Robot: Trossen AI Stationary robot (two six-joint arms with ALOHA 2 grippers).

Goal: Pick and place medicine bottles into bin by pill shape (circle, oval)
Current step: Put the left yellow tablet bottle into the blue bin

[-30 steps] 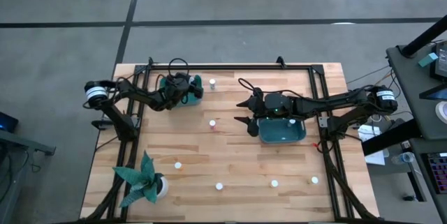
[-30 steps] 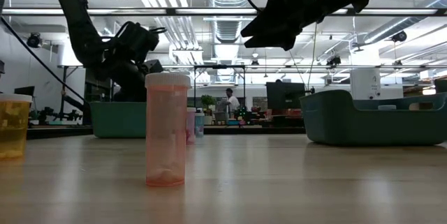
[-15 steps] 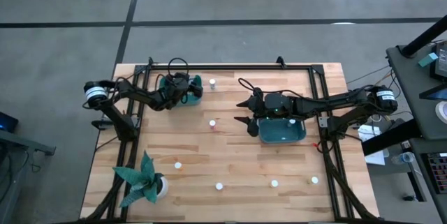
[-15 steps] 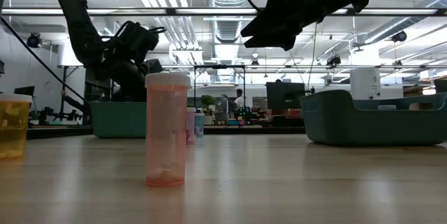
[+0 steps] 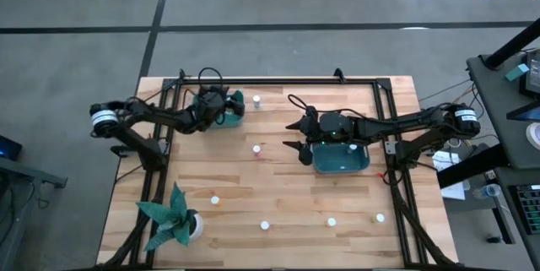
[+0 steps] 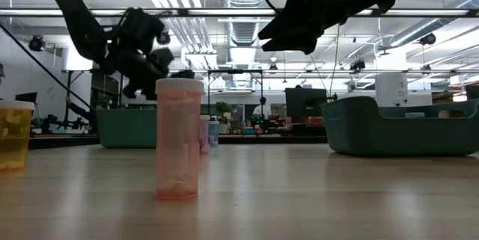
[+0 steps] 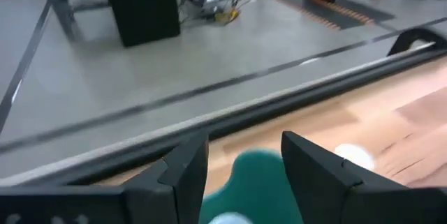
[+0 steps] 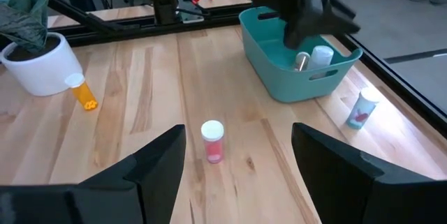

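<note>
Plant (image 5: 173, 214) of teal paper in a white pot stands at the table's (image 5: 278, 182) near left corner, and an amber bottle (image 8: 85, 95) stands upright just beside the pot. The left hand (image 7: 241, 155) hovers over the left teal bin (image 8: 293, 88) near the far edge, fingers parted and empty. Two bottles (image 8: 313, 58) lie inside that bin.

Six medicine bottles (image 5: 256, 148) stand loose on the table, showing from above as small white caps: one at the far edge just right of the left bin, one near the middle, and four in a loose row along the near edge. From table height the closest bottle (image 6: 179, 138) has a clear pink body under a pale cap.

The right hand (image 5: 289, 136) hangs above the table's middle with its fingers spread wide, holding nothing, just left of the right teal bin (image 5: 342, 159).
</note>
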